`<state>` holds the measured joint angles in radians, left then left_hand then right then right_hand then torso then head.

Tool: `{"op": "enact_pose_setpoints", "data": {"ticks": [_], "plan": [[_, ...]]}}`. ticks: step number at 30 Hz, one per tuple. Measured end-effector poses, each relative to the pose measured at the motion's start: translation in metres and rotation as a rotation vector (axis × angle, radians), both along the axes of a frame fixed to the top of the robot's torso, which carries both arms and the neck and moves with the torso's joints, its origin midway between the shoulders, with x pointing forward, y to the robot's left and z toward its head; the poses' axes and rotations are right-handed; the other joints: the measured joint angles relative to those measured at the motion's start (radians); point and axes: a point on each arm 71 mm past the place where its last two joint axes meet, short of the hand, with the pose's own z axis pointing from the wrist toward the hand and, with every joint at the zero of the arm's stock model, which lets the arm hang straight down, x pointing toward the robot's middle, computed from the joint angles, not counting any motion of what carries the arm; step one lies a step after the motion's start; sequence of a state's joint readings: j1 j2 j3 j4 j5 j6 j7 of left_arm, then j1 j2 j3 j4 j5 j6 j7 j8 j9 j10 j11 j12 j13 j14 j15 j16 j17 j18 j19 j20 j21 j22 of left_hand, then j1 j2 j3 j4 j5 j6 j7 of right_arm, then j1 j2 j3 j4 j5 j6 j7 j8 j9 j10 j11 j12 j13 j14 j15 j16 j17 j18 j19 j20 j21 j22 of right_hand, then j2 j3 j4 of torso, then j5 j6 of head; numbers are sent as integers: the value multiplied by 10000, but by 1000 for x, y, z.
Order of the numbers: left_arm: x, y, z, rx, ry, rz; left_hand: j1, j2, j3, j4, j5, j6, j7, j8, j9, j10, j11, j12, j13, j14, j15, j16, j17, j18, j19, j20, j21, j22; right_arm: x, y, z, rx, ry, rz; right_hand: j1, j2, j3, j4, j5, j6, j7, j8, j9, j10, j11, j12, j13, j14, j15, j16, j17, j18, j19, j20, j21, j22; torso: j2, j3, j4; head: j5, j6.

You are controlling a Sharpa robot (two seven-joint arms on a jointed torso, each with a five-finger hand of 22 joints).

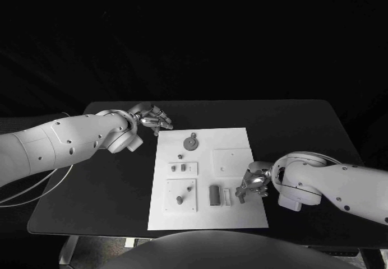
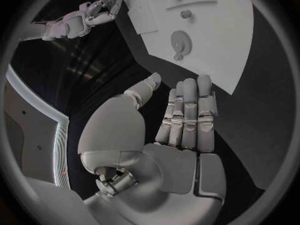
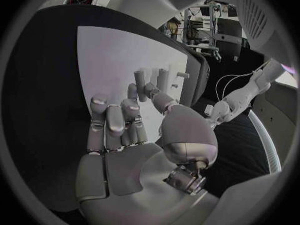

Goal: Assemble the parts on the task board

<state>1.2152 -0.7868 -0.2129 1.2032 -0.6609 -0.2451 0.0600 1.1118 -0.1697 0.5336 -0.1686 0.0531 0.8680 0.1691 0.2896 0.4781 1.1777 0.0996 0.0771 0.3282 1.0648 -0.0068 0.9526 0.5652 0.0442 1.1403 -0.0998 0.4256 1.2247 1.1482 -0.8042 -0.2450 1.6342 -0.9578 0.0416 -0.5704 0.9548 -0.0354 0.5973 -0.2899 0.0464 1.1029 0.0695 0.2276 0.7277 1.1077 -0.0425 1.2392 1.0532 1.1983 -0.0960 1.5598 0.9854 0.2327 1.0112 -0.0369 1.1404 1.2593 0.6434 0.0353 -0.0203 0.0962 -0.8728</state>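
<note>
The board [image 1: 234, 216] lies mid-table [image 1: 97, 207] with grey parts [image 1: 213, 195] on it. Left hand [image 1: 152, 119] hovers at the board's 11 o'clock corner, fingers together, holding nothing. Right hand [image 1: 252, 183] sits at its 4 o'clock edge, fingers slightly curled over the parts; grip unclear. Bare table rings the board.

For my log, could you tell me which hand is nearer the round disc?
Left. The left hand is just off the board's far-left corner near the disc; the right hand is at the near-right edge.

White task board [image 1: 234, 140], grey parts [image 1: 213, 195], black table [image 1: 121, 179], silver hands [image 1: 152, 119]
</note>
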Motion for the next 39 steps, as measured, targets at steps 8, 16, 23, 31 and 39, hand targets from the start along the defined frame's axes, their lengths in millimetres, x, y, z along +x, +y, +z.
{"op": "enact_pose_setpoints", "data": {"ticks": [8, 16, 23, 31, 39], "plan": [[0, -2, 0, 5, 5, -36, 0, 0, 0, 0, 0, -3, -3, 0, 1, 0, 0, 0, 9, 0, 0, 0, 10, 0, 0, 1, 0, -1, 2, 17, -3, 461, 610, -216, 26, 26, -1, 0, -1, -1, -1, -3, 4, 0, 0, 0, 0, -2, 2, 0, -1, -1, 0, 2, 0, 9, 3, 0, 5, -40, 0], [0, -2, 0, 15, 11, -47, 0, 0, 0, 0, 0, -4, -4, 0, 1, -1, -1, 0, 7, 0, 1, 0, 10, -1, 0, 2, 0, 7, 5, 28, -10, 563, 853, -272, 39, 39, -2, 0, -10, -1, -1, -15, 4, 0, 0, 0, 1, -6, 5, 0, -9, -1, 15, 18, 0, 8, 9, 0, 13, -42, 0], [0, -2, 0, 24, 18, -48, 0, 0, 0, 0, 0, -4, -4, 0, 2, -1, -1, 0, 7, 0, 1, 0, 9, -1, 0, 4, 0, 7, 5, 30, -18, 563, 1041, -357, 39, 40, -15, -11, -34, -1, -1, 17, 4, 3, -1, 0, 2, -12, 12, 0, -19, -1, 17, 20, 0, 7, 8, -6, 24, 2, 0], [0, -2, 1, 34, 16, -60, 0, 0, 0, 0, 0, -5, -5, 0, 2, -1, -2, 0, 16, -1, 1, 0, 19, -1, -10, -5, -40, 16, 6, 27, -21, 468, 1123, -387, 65, 66, -27, -23, 1, -2, -2, -10, 6, 2, -1, 0, 2, -21, 21, 0, -30, 0, 2, 36, 0, 6, 9, -7, 7, 37, 0], [0, -1, 1, 49, 17, -57, 0, 0, 0, 0, 0, -5, -5, 0, -3, -2, -2, 0, 14, -1, 1, 0, 24, -1, -40, -5, -39, 15, 6, 26, -24, 430, 1193, -399, 65, 66, -28, -23, 1, -3, -3, -52, -17, 2, -1, 0, 11, -32, 31, 0, -51, -1, 1, 37, 0, 5, 3, 5, -3, 56, 0]]}}
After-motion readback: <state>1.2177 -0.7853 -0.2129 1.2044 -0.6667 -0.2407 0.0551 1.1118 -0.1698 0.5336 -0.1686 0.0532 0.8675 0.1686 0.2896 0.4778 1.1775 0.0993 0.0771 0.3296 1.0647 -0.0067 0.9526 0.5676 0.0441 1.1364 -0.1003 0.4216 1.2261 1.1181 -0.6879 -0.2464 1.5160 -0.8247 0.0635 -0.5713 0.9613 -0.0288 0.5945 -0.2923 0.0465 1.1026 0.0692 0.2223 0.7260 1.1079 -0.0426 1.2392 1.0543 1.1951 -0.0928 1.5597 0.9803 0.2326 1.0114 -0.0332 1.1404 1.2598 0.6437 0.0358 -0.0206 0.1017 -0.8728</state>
